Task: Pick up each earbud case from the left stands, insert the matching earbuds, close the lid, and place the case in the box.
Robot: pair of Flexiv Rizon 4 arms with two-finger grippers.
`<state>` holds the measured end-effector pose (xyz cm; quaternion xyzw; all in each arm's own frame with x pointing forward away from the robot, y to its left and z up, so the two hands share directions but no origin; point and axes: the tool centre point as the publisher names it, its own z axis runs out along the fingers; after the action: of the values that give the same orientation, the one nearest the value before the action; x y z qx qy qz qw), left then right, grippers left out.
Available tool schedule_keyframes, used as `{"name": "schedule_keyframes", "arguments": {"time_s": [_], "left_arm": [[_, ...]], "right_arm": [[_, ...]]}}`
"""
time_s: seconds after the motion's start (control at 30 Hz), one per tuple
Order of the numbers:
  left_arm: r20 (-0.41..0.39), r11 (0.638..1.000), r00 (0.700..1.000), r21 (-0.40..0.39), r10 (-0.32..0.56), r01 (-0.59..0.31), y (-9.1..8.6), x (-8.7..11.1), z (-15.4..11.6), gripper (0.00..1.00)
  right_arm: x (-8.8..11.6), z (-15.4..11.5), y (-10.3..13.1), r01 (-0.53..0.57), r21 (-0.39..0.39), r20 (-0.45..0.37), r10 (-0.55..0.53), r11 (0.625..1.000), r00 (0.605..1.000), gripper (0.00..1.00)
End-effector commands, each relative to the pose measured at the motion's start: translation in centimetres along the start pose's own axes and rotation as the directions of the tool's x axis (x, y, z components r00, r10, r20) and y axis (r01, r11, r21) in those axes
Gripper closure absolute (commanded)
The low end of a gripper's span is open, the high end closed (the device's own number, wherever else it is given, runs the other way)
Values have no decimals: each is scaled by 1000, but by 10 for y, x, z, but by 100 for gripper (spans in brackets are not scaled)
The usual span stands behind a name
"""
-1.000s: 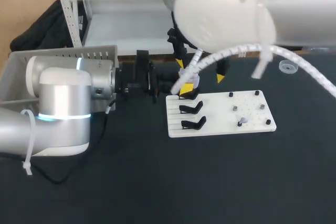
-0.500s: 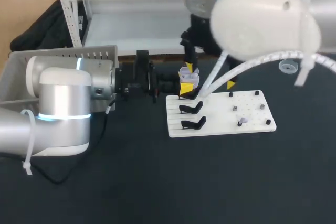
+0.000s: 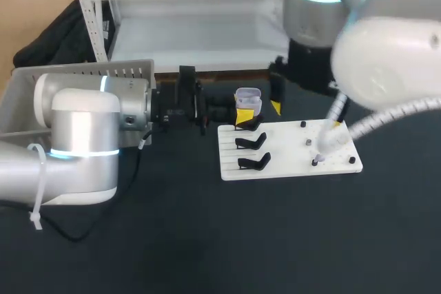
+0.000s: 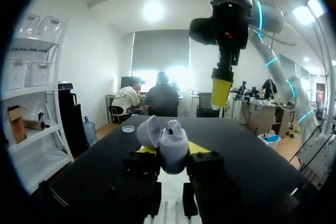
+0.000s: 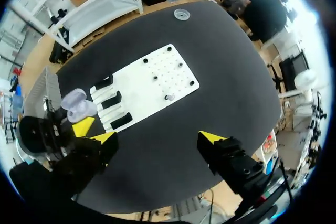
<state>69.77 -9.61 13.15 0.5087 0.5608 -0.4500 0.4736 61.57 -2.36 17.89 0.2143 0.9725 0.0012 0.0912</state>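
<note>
Now, my left gripper (image 3: 242, 118) pinches the pale earbud case (image 3: 247, 98), lid open, just beyond the far left corner of the white board (image 3: 289, 164), unmoved over the last second. My right gripper (image 3: 305, 113), fingers spread and empty, has pulled back from the case to above the board's far right side. I judge one earbud is seated, and what looks like another earbud (image 3: 315, 161) waits on the board's right half. No brand, label or writing is readable.
</note>
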Motion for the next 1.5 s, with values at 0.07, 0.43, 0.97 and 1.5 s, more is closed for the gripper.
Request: {"name": "schedule_keyframes", "arguments": {"time_s": [0.07, 0.43, 0.97, 1.5], "left_arm": [[3, 1000, 1000, -2, 1, -1, 0, 1, 0, 100], [3, 1000, 1000, -2, 1, -1, 0, 1, 0, 100], [3, 1000, 1000, -2, 1, -1, 0, 1, 0, 100], [3, 1000, 1000, -2, 1, -1, 0, 1, 0, 100]], "right_arm": [[8, 13, -22, 155, -276, 50, -147, 949, 988, 0], [8, 13, -22, 155, -276, 50, -147, 949, 988, 0], [-4, 74, -52, 570, -319, 125, -562, 757, 817, 0], [-8, 113, -45, 667, -278, 83, -674, 692, 734, 0]]}}
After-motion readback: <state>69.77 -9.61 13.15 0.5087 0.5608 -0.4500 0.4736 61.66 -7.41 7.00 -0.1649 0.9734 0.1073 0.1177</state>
